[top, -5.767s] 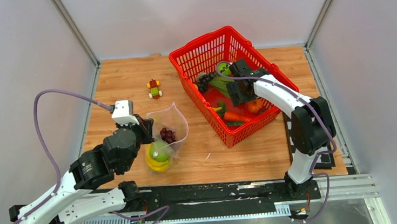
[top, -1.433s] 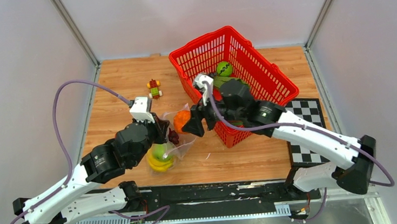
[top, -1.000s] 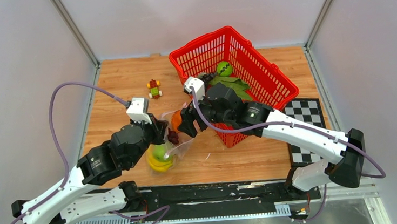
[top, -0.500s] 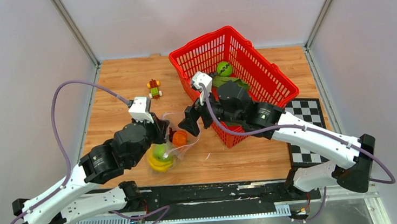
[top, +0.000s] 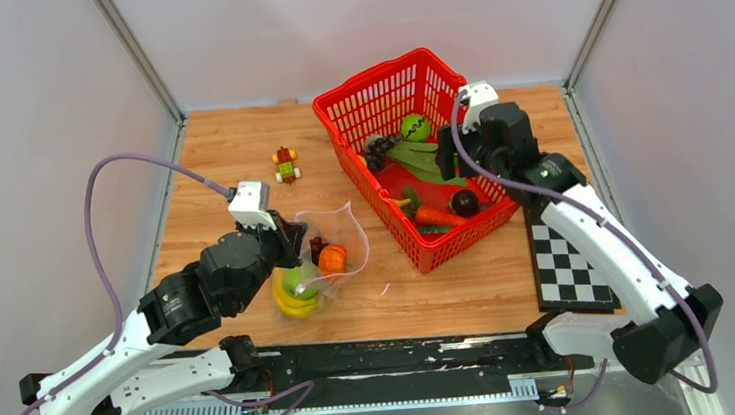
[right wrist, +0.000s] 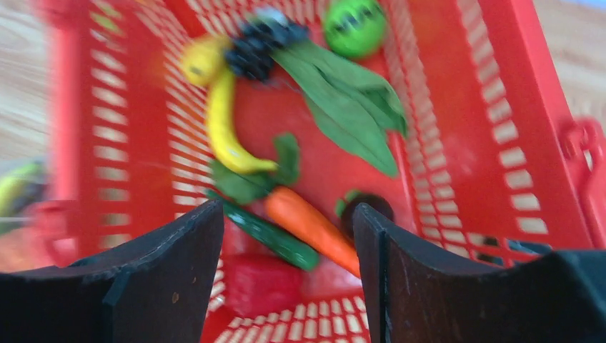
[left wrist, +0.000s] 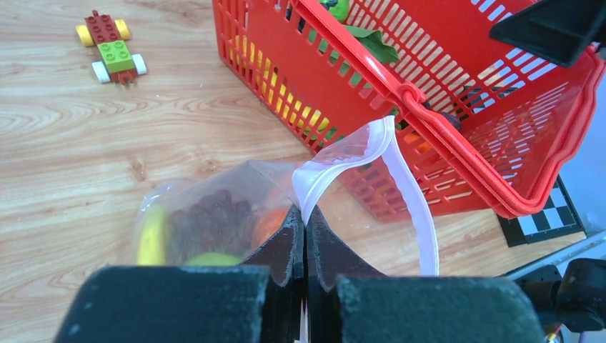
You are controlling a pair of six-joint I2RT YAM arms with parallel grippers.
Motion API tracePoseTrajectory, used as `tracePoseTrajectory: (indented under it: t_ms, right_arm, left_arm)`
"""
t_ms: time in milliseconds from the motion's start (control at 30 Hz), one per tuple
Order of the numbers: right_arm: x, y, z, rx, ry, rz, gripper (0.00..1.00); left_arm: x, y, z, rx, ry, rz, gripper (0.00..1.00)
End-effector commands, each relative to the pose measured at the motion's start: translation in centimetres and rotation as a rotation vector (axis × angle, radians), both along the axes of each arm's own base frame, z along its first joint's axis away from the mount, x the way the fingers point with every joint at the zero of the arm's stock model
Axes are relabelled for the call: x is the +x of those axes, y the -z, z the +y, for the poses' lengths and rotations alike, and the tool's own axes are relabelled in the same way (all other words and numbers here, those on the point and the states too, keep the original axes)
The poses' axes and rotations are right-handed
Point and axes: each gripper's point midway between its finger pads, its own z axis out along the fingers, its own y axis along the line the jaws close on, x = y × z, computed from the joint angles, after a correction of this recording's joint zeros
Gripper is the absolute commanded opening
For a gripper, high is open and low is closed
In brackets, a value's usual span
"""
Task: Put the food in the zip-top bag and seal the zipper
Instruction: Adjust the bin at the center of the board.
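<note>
The clear zip-top bag [top: 331, 233] lies open left of the red basket; its pale zipper strip [left wrist: 411, 196] arches up. It holds yellow bananas [top: 292, 305], a green lime [top: 299, 280], dark grapes [top: 318, 250] and an orange tomato-like fruit [top: 332, 259]. My left gripper [left wrist: 305, 214] is shut on the bag's mouth edge. My right gripper [right wrist: 288, 214] is open and empty above the basket [top: 509, 150]. Inside the basket lie a carrot [right wrist: 309, 224], a banana [right wrist: 225, 136], a green ball [right wrist: 352, 26], grapes [right wrist: 261, 50], green leaves [right wrist: 346, 107] and a dark round fruit [right wrist: 368, 207].
A small red-yellow-green block figure [top: 285, 163] sits on the wooden table at back left. A checkerboard card [top: 571, 265] lies right of the basket. Grey walls close in the table on three sides.
My right gripper let the orange fruit go into the bag, then drew back to the right and rose over the basket. My left gripper kept its hold on the bag's mouth.
</note>
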Motion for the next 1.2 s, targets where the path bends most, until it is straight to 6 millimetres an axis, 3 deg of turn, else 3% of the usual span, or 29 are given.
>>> tracePoseTrajectory:
  t_ms: [0, 167, 300, 533, 700, 767, 900, 1033, 1167]
  right_arm:
    - [-1.5, 6.6, -1.9, -0.062, -0.128, 0.289, 0.66]
    - [-3.6, 11.2, 0.3, -0.057, -0.282, 0.519, 0.6]
    - [-5.7, 13.1, 3.1, -0.082, -0.418, 0.609, 0.56]
    - [-6.8, 10.2, 11.0, 0.025, -0.589, 0.519, 0.61]
    - [-5.9, 8.8, 13.7, 0.098, -0.636, 0.489, 0.65]
    - [-5.2, 9.3, 13.3, 0.052, -0.61, 0.478, 0.68]
    - [-3.6, 12.7, 9.0, -0.194, -0.489, 0.491, 0.77]
    - [-5.4, 16.4, 6.7, -0.293, -0.52, 0.637, 0.78]
    - [-7.6, 18.2, 6.9, -0.265, -0.598, 0.722, 0.81]
  left_arm:
    - [0.3, -1.3, 0.0, -0.044, -0.014, -0.024, 0.0]
    - [0.3, -1.3, -0.2, -0.04, -0.011, -0.023, 0.0]
    - [0.3, -1.3, -0.2, -0.042, -0.012, -0.021, 0.0]
    - [0.3, -1.3, -0.1, -0.048, -0.016, -0.02, 0.0]
    - [0.1, -1.2, 0.5, -0.056, -0.027, -0.021, 0.0]
    - [0.1, -1.3, 0.7, -0.064, -0.032, -0.023, 0.0]
    - [-0.1, -1.4, 1.2, -0.068, -0.041, -0.026, 0.0]
    - [-0.1, -1.5, 1.6, -0.071, -0.054, -0.031, 0.0]
    - [0.0, -1.4, 1.3, -0.066, -0.047, -0.032, 0.0]
